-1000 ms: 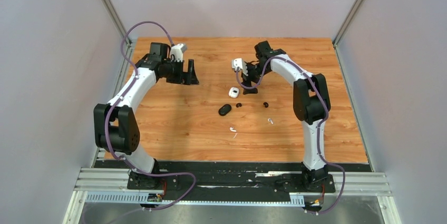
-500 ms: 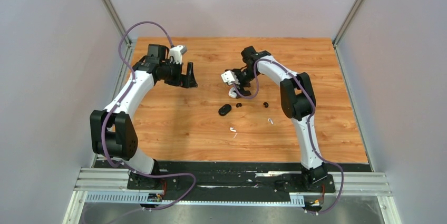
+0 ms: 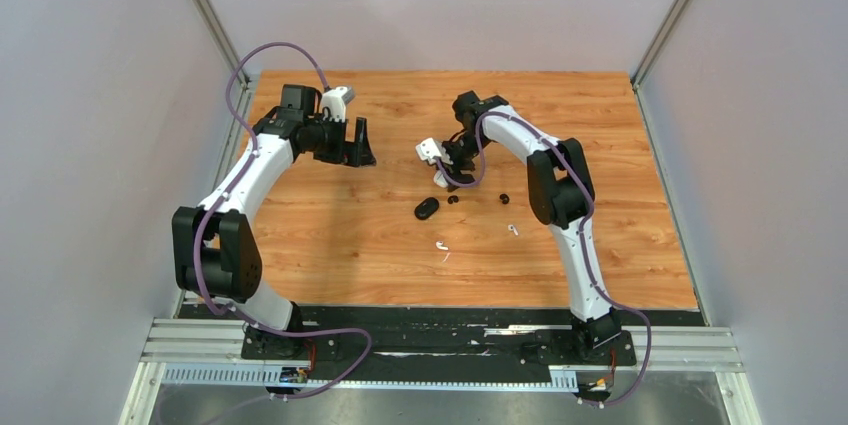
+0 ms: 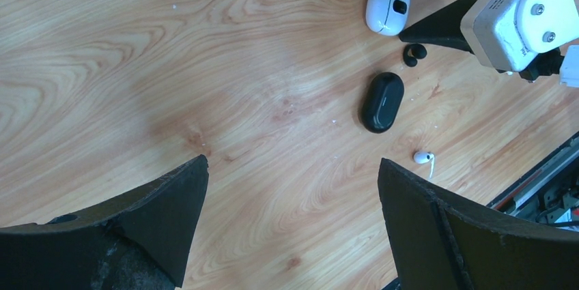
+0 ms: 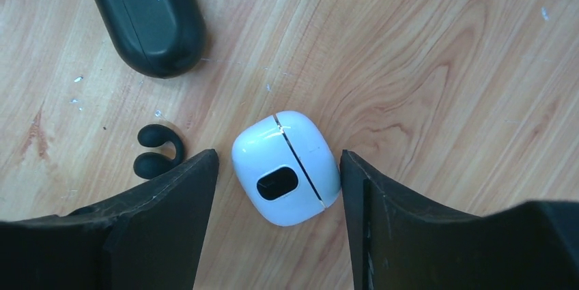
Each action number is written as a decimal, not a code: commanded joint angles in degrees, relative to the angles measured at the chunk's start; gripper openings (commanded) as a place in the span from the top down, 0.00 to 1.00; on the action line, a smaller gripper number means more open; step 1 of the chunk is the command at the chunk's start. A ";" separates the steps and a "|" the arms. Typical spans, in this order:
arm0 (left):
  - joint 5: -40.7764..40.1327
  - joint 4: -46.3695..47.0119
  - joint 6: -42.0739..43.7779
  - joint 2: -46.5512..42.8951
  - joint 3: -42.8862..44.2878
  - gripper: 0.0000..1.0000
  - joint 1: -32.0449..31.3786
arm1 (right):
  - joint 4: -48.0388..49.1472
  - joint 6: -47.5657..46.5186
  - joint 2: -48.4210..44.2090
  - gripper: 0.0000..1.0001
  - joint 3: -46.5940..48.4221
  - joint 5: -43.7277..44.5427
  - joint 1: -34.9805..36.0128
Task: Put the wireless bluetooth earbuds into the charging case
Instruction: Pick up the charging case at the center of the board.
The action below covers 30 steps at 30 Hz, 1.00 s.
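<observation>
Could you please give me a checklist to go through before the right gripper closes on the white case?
1. The white case sits between the fingers of the right gripper: ok.
2. Both fingers touch the case: not ok, a gap shows on at least one side.
3. The black earbud is clear of the finger beside it: cannot tell.
4. The case lid is open: not ok, shut.
5. The left gripper is open and away from the case: ok.

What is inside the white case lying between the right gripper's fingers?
Its inside is hidden: the white case lies shut on the table, lid seam closed. Only the shell and a dark oval mark show; whether anything sits within cannot be seen.
</observation>
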 commanded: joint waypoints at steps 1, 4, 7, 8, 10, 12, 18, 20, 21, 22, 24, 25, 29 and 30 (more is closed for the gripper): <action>1.38 2.01 -1.00 0.11 0.59 0.00 -0.19 | -5.78 3.54 2.96 0.35 1.64 4.91 0.04; 1.64 2.57 -1.29 0.15 0.53 0.00 -0.19 | -6.41 5.91 2.88 0.35 1.27 6.36 -0.20; 1.90 2.93 -1.55 0.51 0.68 0.00 -0.23 | -6.35 9.11 3.09 0.37 1.35 6.01 -0.27; 1.92 3.05 -1.72 0.75 0.80 0.00 -0.25 | -6.12 10.17 3.14 0.39 1.42 5.64 -0.28; 2.09 3.22 -1.98 1.15 1.14 0.00 -0.27 | -5.27 12.63 3.27 0.42 1.62 4.73 -0.27; 2.25 3.31 -2.25 1.59 1.61 0.00 -0.27 | -3.74 15.65 3.43 0.40 1.80 3.88 -0.27; 2.76 3.33 -2.64 2.40 2.24 0.00 -0.58 | -1.05 23.69 4.03 0.40 2.84 2.93 -0.21; 2.83 3.31 -2.67 2.67 2.36 0.00 -0.74 | -0.83 25.19 3.75 0.50 2.43 2.90 -0.18; 2.83 3.32 -2.68 2.77 2.47 0.00 -0.77 | -0.79 25.83 3.70 0.57 2.30 2.96 -0.18; 3.00 3.43 -2.68 3.07 2.53 0.00 -0.88 | -0.72 26.84 3.38 0.64 2.19 3.03 -0.26; 3.42 4.05 -2.89 3.64 2.82 0.00 -1.08 | -0.23 28.83 2.34 0.74 2.22 3.20 -0.42; 3.78 4.78 -3.09 3.88 3.22 0.00 -1.11 | 0.53 30.02 1.29 0.78 2.28 3.39 -0.52; 7.80 8.78 -5.52 6.04 5.98 0.00 -1.32 | 11.76 34.57 -8.02 1.00 -1.44 4.41 -0.95; 10.44 9.92 -6.26 6.64 6.53 0.00 -1.33 | 17.64 36.00 -11.87 1.00 -4.45 4.90 -0.97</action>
